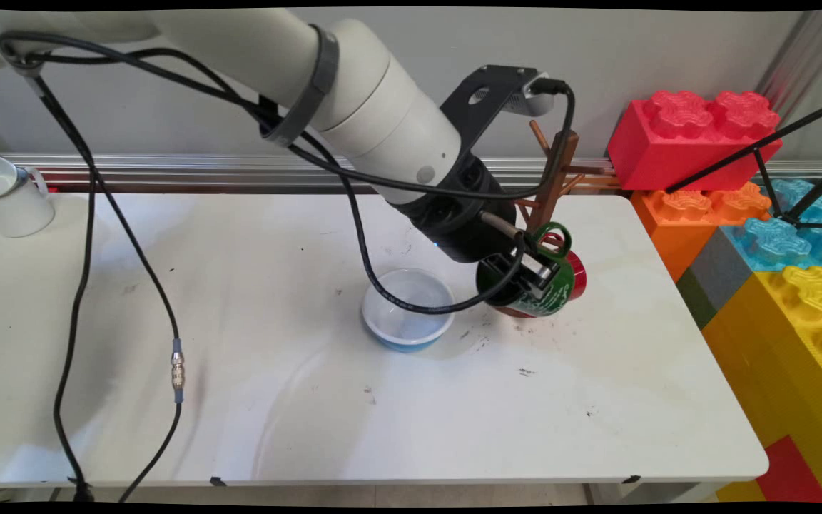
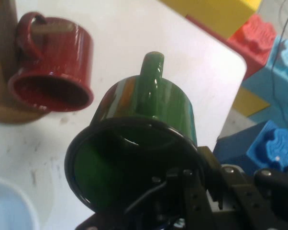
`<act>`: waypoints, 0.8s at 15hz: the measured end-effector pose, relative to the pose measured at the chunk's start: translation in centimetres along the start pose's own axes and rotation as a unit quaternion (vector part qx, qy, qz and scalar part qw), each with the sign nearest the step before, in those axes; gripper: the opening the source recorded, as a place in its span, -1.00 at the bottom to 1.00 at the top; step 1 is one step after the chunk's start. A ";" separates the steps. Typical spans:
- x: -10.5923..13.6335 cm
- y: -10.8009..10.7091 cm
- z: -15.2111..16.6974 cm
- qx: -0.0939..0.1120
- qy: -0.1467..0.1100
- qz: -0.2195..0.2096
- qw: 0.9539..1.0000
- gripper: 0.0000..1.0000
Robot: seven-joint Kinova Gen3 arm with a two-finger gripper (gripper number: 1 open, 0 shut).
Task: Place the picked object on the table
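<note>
My gripper [image 1: 531, 275] is shut on the rim of a green mug [image 1: 552, 300], which it holds tilted well above the table. In the hand view the green mug [image 2: 149, 115] fills the middle, handle up, with one finger of the gripper [image 2: 201, 179] inside the rim and the other outside. Right behind it a red mug [image 1: 578, 274] hangs on a brown wooden mug tree [image 1: 558, 171]. In the hand view the red mug [image 2: 53, 67] hangs by its handle from a peg of the tree [image 2: 3, 52], mouth toward the camera.
A white bowl with a blue base [image 1: 407, 308] sits just left of the gripper, its edge also in the hand view [image 2: 7, 206]. A white mug [image 1: 6, 194] stands at the far left. Large toy bricks [image 1: 693, 135] are stacked past the table's right edge. Black cables hang over the left half.
</note>
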 end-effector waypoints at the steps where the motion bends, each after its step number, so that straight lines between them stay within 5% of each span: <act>1: 0.2 0.1 0.0 0.008 -0.010 0.000 1.000 -1.00; 12: 1.0 1.8 1.2 0.073 -0.096 0.002 0.993 -1.00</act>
